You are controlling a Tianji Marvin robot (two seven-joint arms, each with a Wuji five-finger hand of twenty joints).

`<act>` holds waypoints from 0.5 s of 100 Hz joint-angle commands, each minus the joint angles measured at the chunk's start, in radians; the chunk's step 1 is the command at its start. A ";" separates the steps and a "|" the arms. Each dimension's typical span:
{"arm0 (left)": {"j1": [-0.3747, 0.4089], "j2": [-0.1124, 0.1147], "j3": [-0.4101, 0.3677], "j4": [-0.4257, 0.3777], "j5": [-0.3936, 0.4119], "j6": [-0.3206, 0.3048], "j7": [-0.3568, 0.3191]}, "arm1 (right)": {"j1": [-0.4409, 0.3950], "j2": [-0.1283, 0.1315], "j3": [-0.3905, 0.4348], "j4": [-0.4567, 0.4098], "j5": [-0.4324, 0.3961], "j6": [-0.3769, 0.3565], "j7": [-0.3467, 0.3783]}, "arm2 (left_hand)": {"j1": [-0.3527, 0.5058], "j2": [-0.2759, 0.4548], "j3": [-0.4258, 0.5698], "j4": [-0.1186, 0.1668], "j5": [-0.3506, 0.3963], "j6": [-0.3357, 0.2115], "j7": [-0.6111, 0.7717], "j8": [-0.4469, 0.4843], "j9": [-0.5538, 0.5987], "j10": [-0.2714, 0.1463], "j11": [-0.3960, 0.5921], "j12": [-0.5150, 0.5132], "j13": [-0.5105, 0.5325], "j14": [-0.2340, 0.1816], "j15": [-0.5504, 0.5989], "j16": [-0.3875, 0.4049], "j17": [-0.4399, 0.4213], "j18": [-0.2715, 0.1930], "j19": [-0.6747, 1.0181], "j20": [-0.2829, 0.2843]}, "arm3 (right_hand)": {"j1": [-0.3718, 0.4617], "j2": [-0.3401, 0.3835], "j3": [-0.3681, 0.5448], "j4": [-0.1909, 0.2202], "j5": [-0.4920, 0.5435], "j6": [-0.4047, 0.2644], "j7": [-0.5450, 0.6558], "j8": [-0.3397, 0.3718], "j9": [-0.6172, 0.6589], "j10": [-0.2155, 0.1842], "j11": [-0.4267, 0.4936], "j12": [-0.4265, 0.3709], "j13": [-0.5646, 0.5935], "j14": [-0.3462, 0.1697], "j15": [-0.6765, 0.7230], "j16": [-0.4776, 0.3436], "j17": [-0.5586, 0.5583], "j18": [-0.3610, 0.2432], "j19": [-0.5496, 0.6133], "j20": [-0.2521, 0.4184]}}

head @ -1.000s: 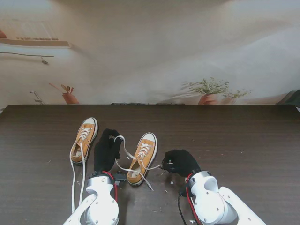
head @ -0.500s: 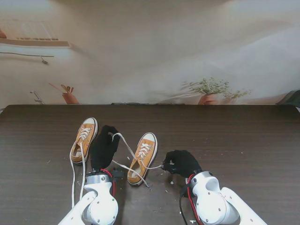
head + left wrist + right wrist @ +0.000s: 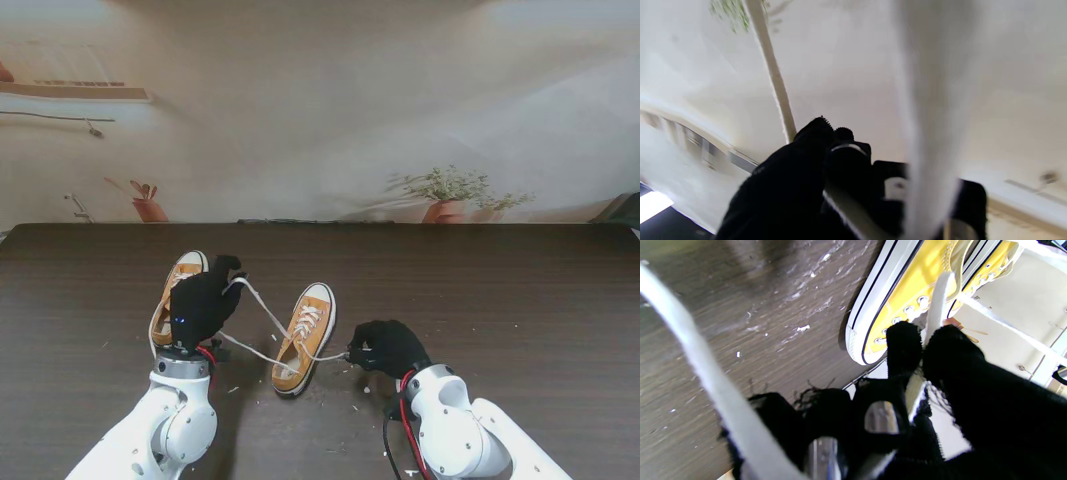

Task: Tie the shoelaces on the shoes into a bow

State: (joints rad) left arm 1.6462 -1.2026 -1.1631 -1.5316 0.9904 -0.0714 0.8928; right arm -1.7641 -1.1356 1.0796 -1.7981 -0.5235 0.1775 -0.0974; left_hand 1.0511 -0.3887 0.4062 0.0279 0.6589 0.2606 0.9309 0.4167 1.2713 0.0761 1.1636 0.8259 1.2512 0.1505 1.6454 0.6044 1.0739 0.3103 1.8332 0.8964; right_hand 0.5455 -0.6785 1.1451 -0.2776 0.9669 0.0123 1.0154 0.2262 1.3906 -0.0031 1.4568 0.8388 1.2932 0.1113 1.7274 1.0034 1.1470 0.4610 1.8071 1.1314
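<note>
Two yellow canvas shoes lie on the dark table: the right shoe [image 3: 303,336] [image 3: 907,296] in the middle and the left shoe [image 3: 172,300], partly hidden behind my left hand. My left hand [image 3: 200,305] [image 3: 826,186], in a black glove, is raised and shut on a white lace [image 3: 268,312] [image 3: 773,73] that runs taut to the right shoe. My right hand [image 3: 385,346] [image 3: 923,380] rests low beside that shoe, pinching its other lace end [image 3: 328,357] [image 3: 935,306] between two fingertips.
The left shoe's loose laces [image 3: 156,395] trail toward me along the table [image 3: 520,300]. Small white crumbs [image 3: 330,400] dot the wood near the right shoe. A pale backdrop with plant shadows stands behind the table's far edge.
My left hand has lifted and swung left and away from me, drawing the lace taut from the right shoe. The right hand has barely moved, still pinching its lace.
</note>
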 commanded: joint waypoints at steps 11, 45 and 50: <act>0.007 0.087 -0.051 -0.037 0.129 -0.079 -0.108 | -0.002 0.004 0.002 -0.003 -0.010 -0.011 0.004 | -0.061 -0.004 -0.036 -0.037 0.026 -0.171 -0.057 -0.059 0.063 -0.028 -0.022 0.017 0.022 -0.092 0.064 0.018 0.046 -0.316 0.261 -0.015 | 0.019 0.009 -0.009 -0.017 0.006 0.002 0.011 -0.016 0.061 -0.002 0.034 -0.006 0.014 -0.029 0.088 -0.007 0.041 -0.005 0.287 0.000; 0.060 0.110 -0.088 -0.095 0.134 -0.210 -0.284 | -0.030 0.000 0.012 -0.036 -0.038 -0.039 -0.039 | -0.131 0.012 -0.141 -0.065 0.093 -0.251 -0.191 -0.133 0.073 -0.047 -0.013 0.025 0.022 -0.104 0.061 0.011 0.047 -0.342 0.261 -0.035 | -0.013 -0.011 0.004 -0.021 -0.038 -0.018 -0.017 -0.028 0.060 -0.009 -0.046 -0.030 0.016 -0.054 0.075 -0.032 0.046 -0.043 0.287 -0.034; 0.062 0.108 -0.084 -0.094 0.116 -0.226 -0.301 | -0.037 -0.003 0.015 -0.048 -0.032 -0.042 -0.049 | -0.140 0.014 -0.147 -0.066 0.102 -0.251 -0.205 -0.137 0.074 -0.051 -0.011 0.025 0.022 -0.107 0.061 0.010 0.047 -0.346 0.261 -0.037 | -0.017 -0.011 0.005 -0.022 -0.047 -0.015 -0.022 -0.029 0.061 -0.006 -0.060 -0.034 0.016 -0.052 0.074 -0.036 0.046 -0.044 0.287 -0.038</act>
State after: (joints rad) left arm 1.6990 -1.0916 -1.2561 -1.6222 1.1009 -0.2996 0.5940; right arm -1.7876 -1.1364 1.0925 -1.8208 -0.5660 0.1415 -0.1494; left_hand 0.9358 -0.3876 0.2830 -0.0205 0.7336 0.1346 0.7516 0.3029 1.2823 0.0250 1.1423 0.8291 1.2512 0.0958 1.6459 0.6044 1.0824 0.2479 1.8355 0.8666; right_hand 0.5441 -0.6782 1.1450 -0.2776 0.9464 0.0123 1.0036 0.2227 1.3907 -0.0031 1.4061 0.8152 1.2932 0.1066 1.7278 0.9776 1.1541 0.4423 1.8072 1.1049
